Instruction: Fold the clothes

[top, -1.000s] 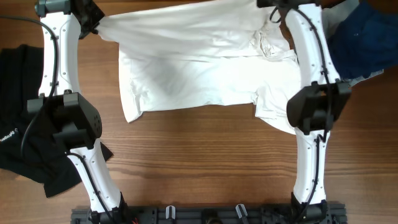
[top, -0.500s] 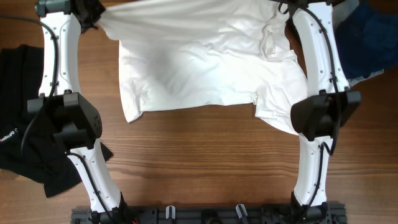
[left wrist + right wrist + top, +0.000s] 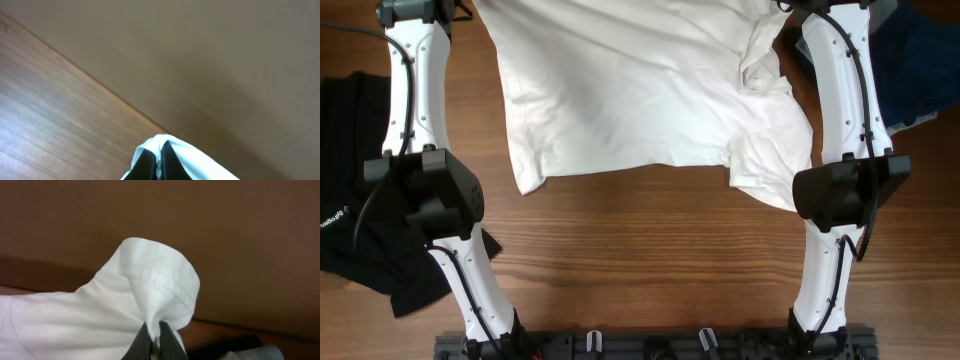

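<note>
1. We find the white T-shirt (image 3: 640,90) spread over the far half of the desk (image 3: 650,260), between the two arms. Its near hem lies flat on the wood, and its far edge runs out of the overhead view
2. The left fingers (image 3: 146,167) are pressed together on a small peak of white cloth at the shirt's far left corner
3. The right fingers (image 3: 170,341) pinch a stitched hem fold at the far right corner
4. A black garment (image 3: 360,220) lies at the left desk edge, and a dark blue garment (image 3: 920,60) lies beyond the right arm
5. Risk: each pinch holds little cloth. We judge that a quick or uneven pull could slip one corner free and drop that side
6. Risk: the cloth is bunched beside the right arm. Folding over it would trap creases
7. Risk: a skewed pull would misalign the hems
</note>
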Action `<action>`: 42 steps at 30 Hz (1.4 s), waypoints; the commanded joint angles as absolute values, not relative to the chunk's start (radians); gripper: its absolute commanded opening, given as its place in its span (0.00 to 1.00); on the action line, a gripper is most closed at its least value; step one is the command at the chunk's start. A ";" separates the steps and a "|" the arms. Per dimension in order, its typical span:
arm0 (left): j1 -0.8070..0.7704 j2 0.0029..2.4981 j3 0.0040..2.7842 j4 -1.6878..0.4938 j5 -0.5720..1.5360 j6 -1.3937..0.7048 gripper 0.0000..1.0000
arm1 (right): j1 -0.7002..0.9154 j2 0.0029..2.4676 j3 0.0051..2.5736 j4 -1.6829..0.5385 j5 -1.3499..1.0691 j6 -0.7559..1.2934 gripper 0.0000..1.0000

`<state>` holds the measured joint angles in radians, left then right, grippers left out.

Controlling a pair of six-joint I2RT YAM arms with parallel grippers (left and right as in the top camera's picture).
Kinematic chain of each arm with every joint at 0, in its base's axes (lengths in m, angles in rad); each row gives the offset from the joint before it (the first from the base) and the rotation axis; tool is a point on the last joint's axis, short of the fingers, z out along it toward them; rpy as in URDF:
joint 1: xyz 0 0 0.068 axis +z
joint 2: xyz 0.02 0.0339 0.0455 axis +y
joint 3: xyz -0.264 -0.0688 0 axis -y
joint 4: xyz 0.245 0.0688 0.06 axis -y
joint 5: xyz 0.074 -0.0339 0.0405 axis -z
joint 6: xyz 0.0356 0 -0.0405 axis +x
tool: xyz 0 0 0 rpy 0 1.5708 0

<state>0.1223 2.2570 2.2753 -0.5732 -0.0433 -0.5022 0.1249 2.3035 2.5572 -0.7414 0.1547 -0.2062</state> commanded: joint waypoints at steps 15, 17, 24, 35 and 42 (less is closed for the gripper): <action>0.126 2.250 2.278 -0.886 -0.102 -0.502 0.04 | 0.084 2.300 2.492 -0.933 0.175 -0.099 0.04; 0.126 2.251 2.278 -0.941 -0.098 -0.502 0.04 | 0.085 2.304 2.473 -0.982 0.157 -0.070 0.04; 0.126 2.255 2.276 -1.048 -0.028 -0.502 0.04 | 0.085 2.306 2.444 -1.057 0.081 -0.049 0.04; 0.105 2.286 2.276 -0.954 -0.013 -0.501 0.04 | 0.084 2.308 2.444 -0.889 0.056 -0.053 0.04; 0.106 2.288 2.276 -0.762 -0.091 -0.501 0.04 | 0.084 2.314 2.444 -0.732 0.057 -0.054 0.04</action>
<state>0.1062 2.2688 2.2753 -0.8001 -0.0311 -0.5022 0.0944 2.3043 2.4424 -0.7654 0.0669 -0.0673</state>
